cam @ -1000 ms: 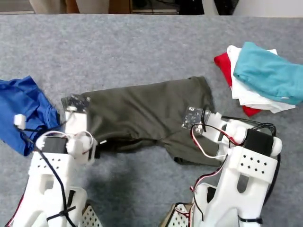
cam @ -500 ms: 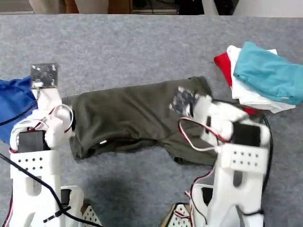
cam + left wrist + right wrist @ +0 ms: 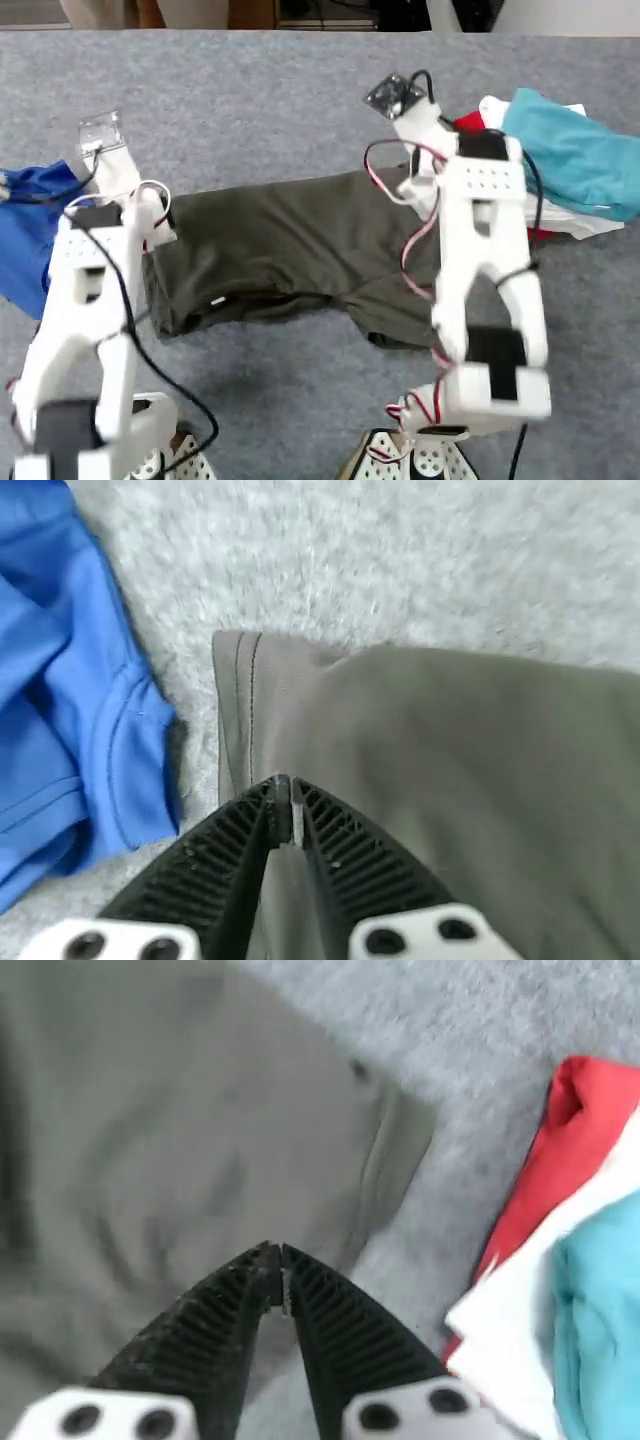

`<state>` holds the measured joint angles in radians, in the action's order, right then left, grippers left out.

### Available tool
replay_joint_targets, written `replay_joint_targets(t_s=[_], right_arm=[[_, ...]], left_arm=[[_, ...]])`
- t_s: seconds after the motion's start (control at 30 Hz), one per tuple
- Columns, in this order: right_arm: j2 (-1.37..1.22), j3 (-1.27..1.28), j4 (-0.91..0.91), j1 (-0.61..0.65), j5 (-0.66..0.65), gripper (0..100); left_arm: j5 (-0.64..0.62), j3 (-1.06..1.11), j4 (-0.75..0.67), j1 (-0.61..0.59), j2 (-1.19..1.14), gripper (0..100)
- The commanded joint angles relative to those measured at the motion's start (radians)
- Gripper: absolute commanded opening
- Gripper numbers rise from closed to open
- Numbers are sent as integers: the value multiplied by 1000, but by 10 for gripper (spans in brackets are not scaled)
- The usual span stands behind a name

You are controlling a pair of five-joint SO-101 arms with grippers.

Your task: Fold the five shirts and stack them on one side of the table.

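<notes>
An olive shirt (image 3: 290, 245) lies spread across the middle of the grey table, partly folded along its near edge. My left gripper (image 3: 152, 222) hangs over the shirt's far left corner. In the left wrist view the gripper (image 3: 283, 805) is shut, tips just above the olive shirt's (image 3: 460, 770) hemmed edge. My right gripper (image 3: 415, 182) is over the shirt's far right corner, and in its own view the gripper (image 3: 276, 1278) is shut above the olive cloth (image 3: 150, 1130). A crumpled blue shirt (image 3: 30, 225) lies beside the left arm.
A stack of folded shirts sits at the right: red (image 3: 470, 130) at the base, white (image 3: 530, 205) in the middle, teal (image 3: 570, 150) on top. It lies close to my right gripper, red edge (image 3: 555, 1160) nearest. The blue shirt (image 3: 60, 680) nearly touches the olive one.
Both arms have swung from the shirt's near edge to its far corners. The olive shirt has kept its shape and place.
</notes>
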<state>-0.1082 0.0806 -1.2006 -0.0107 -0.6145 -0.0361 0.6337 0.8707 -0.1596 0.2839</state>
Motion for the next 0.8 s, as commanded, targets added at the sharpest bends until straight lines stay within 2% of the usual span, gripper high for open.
replay_joint_targets(t_s=[0.0,0.13,0.27,0.5,0.6,0.7,0.77], right_arm=[[-153,-145,49,13,31,5],[-332,-259,46,12,41,5],[-453,-328,54,-12,38,5],[-585,-475,43,-71,23,4],[-607,-498,23,-70,6,4],[-581,-539,-57,-54,6,4],[-529,-559,-118,-39,6,4]], left_arm=[[-8,-130,-17,6,-150,19],[-8,-239,-40,-25,-377,19],[0,-333,43,-31,-538,19],[3,-417,86,-32,-572,19],[43,-419,92,-32,-567,19],[66,-430,118,-32,-564,19],[66,-474,187,-32,-542,19]])
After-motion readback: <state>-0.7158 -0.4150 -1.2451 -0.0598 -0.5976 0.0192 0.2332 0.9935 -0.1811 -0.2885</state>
